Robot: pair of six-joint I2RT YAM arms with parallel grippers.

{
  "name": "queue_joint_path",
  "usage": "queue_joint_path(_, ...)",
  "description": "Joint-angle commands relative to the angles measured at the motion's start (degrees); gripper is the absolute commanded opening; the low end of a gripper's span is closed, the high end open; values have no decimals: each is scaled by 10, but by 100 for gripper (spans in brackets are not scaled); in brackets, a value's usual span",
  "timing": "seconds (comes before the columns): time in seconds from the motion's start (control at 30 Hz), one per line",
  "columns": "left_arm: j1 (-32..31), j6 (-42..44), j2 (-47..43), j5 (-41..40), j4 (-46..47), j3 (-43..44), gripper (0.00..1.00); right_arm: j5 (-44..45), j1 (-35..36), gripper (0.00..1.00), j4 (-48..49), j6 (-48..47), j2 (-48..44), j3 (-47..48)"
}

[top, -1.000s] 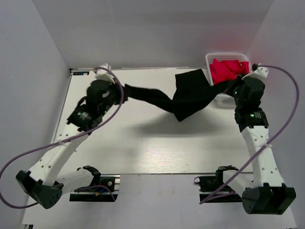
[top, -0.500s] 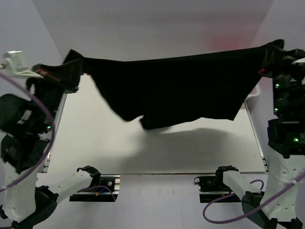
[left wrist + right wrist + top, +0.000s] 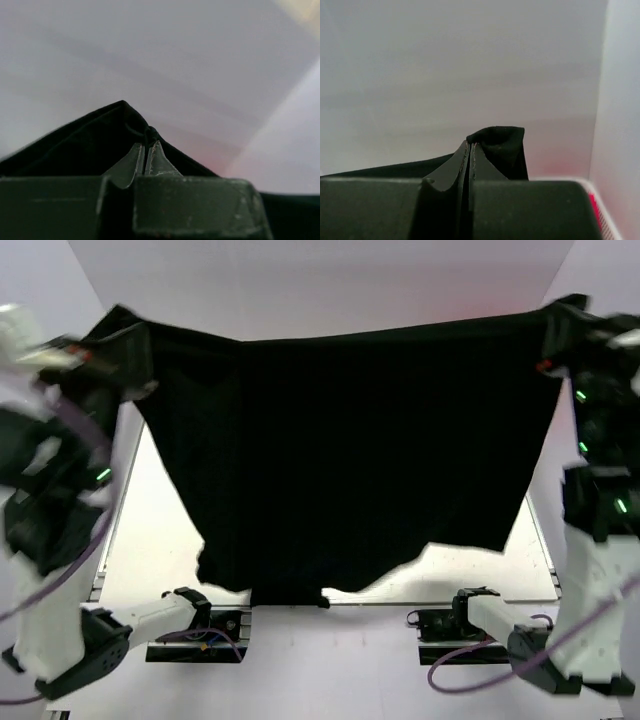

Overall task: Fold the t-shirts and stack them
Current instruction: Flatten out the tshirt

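Observation:
A black t-shirt (image 3: 350,460) hangs spread wide in the air in the top view, stretched between both arms and hiding most of the table. My left gripper (image 3: 125,340) is shut on its upper left corner; the left wrist view shows the jaws pinched on a fold of black cloth (image 3: 120,125). My right gripper (image 3: 553,328) is shut on the upper right corner; the right wrist view shows black cloth (image 3: 502,145) bunched between the closed jaws. The shirt's lower edge hangs down near the table's front edge. No print shows.
The white table (image 3: 150,530) shows only at the left and lower right of the shirt. A white basket rim (image 3: 602,207) with red cloth shows at the right wrist view's lower right; in the top view it is hidden. Grey walls stand on both sides.
Both arms have risen and moved apart with the shirt. It went from a bunched strip above the table to a full hanging sheet that unfurled downward.

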Motion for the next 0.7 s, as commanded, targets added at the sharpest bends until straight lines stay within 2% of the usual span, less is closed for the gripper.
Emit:
queue_joint_path(0.0,2,77,66,-132,60,-37,0,-34,-3,0,59,-4,75,-44)
queue_joint_path(0.13,10,162,156,-232,168,-55,0,-68,-2,0,103,-3,147,-58)
queue_joint_path(0.17,16,220,200,-265,236,-63,0,-68,-2,0,108,-1,175,-52)
queue_joint_path(0.2,16,252,224,-265,265,-52,0,-87,-2,0,115,2,208,-33)
queue_joint_path(0.27,23,292,282,-273,285,29,0,-93,-1,0,117,6,262,16)
queue_joint_path(0.3,31,307,341,-273,285,69,0,-99,0,0,118,2,301,57)
queue_joint_path(0.33,31,321,369,-273,292,154,0,-94,1,0,118,-1,337,117)
queue_joint_path(0.37,40,353,395,-273,316,195,0,-87,4,0,107,-2,358,152)
queue_joint_path(0.43,48,385,436,-261,358,272,0,-73,5,0,98,-9,422,292)
queue_joint_path(0.5,53,414,436,-220,422,282,0,-69,6,0,133,-9,409,308)
queue_joint_path(0.53,53,414,423,-194,436,282,0,-62,6,0,223,-3,397,273)
queue_joint_path(0.6,53,404,389,-174,452,277,0,-57,5,0,268,21,360,217)
queue_joint_path(0.67,53,377,344,-150,427,263,0,-66,5,0,292,27,329,182)
